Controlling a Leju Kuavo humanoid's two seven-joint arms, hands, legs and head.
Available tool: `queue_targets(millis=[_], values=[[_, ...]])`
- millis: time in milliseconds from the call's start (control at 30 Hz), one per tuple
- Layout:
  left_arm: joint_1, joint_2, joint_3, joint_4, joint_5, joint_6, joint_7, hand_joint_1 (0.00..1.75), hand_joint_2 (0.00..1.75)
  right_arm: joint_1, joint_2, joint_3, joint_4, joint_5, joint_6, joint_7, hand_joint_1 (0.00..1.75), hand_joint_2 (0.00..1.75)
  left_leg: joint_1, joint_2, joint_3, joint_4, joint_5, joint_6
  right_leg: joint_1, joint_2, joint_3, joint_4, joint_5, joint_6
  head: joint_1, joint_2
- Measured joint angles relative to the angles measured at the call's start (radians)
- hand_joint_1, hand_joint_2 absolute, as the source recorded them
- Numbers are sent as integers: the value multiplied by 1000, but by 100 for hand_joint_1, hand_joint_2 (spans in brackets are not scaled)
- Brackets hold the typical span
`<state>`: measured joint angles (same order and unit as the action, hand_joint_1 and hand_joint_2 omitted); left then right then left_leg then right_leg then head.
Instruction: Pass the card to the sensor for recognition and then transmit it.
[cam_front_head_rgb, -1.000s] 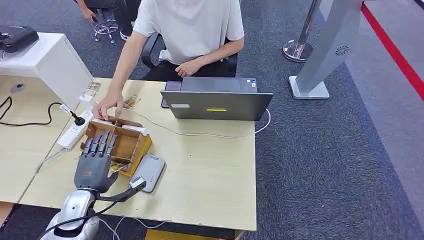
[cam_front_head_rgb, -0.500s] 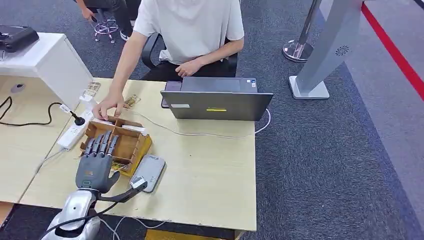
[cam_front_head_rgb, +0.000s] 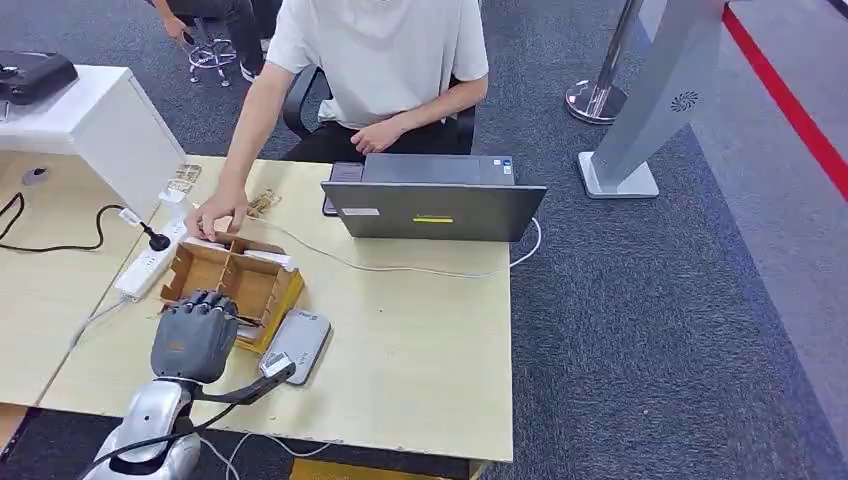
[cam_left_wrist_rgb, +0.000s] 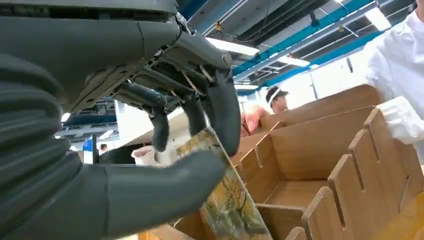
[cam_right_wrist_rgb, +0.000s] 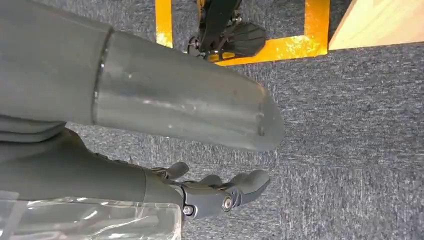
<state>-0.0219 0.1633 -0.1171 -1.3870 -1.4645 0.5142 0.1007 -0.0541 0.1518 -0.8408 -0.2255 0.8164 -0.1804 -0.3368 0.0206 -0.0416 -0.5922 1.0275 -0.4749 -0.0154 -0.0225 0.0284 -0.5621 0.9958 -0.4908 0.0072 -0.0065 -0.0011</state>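
The card is pinched between the thumb and the dark fingers of the left hand, right at the near edge of the box. The fingers are curled down into the near compartment, so it's a proper grasp, not just a touch.

Handling-wise, it's probably light, thin and stiff-ish, a printed card with a glossy face by the look of it, so likely a bit slippery. It's best held by an edge, with the flat face left bare for the sensor, which lies at about 3 o'clock from the hand, just beside the box.

The card is seen standing on edge and tilted in the wrist view, long axis running up out of the box. Exactly which way its face points on the table can't be told.

The right hand hangs over the carpet with fingers open, nothing in them.

A person's hand rests at the far side of the box, around 12 o'clock.
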Motion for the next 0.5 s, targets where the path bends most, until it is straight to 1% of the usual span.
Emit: queue_targets(millis=[133,500], values=[[0,-1,0,0,8,13,-8,175,175,0,0,-1,0,5,2,0,0,0,0,0,0,0,0,0,0,0,0,0,0,0,0,0],[0,-3,-1,0,13,18,-10,175,175,0,0,-7,0,7,1,0,0,0,0,0,0,0,0,0,0,0,0,0,0,0,0,0]])
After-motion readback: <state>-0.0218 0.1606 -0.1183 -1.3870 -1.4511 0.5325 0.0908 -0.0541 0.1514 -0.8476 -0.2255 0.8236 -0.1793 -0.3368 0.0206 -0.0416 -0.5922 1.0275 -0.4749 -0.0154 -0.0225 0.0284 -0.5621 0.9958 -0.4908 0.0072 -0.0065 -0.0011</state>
